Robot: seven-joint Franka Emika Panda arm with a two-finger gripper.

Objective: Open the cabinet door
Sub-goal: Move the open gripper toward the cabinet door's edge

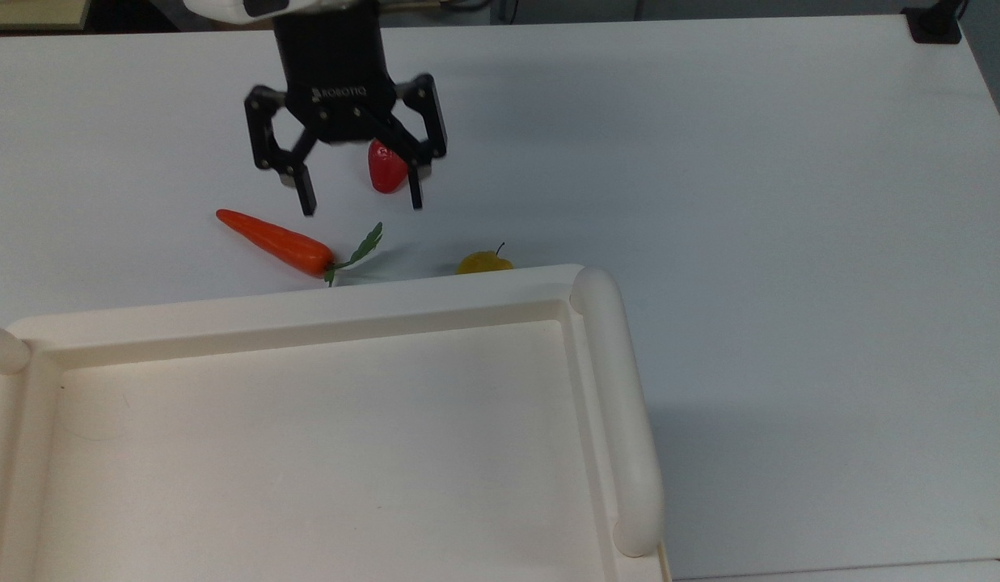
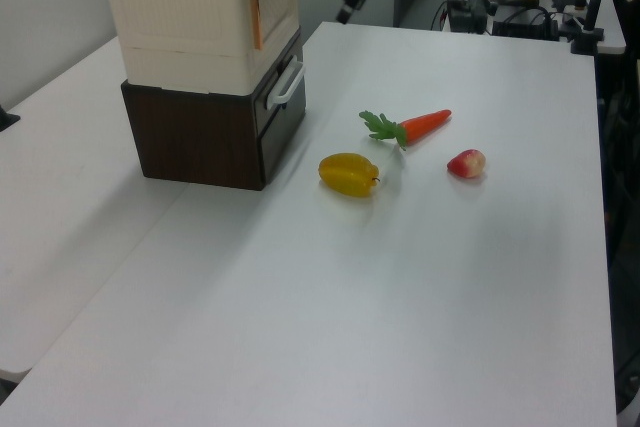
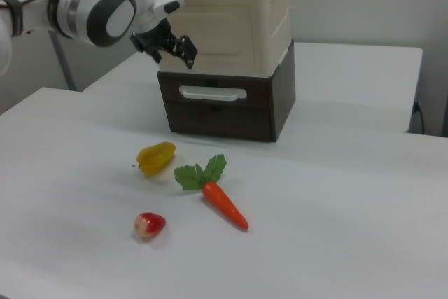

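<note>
The cabinet (image 3: 231, 12) is a large cream-white unit resting on a dark brown drawer base (image 3: 224, 113). Its recessed tray top (image 1: 305, 453) takes up the top view's lower left. The cabinet door (image 3: 213, 33) is the flat cream front panel, and it sits flush and shut. My gripper (image 1: 362, 202) hangs open with nothing between its black fingers. In the top view it is above the red fruit, short of the cabinet's front rail. In the right view my gripper (image 3: 180, 50) hovers level with the door's left edge, apart from it.
On the white table in front of the cabinet lie an orange carrot (image 1: 275, 241) with green leaves, a red fruit (image 1: 386, 171) and a yellow fruit (image 1: 483, 263). The drawer base has a white handle (image 3: 213, 92). The table's far edge holds a black clamp (image 1: 934, 24).
</note>
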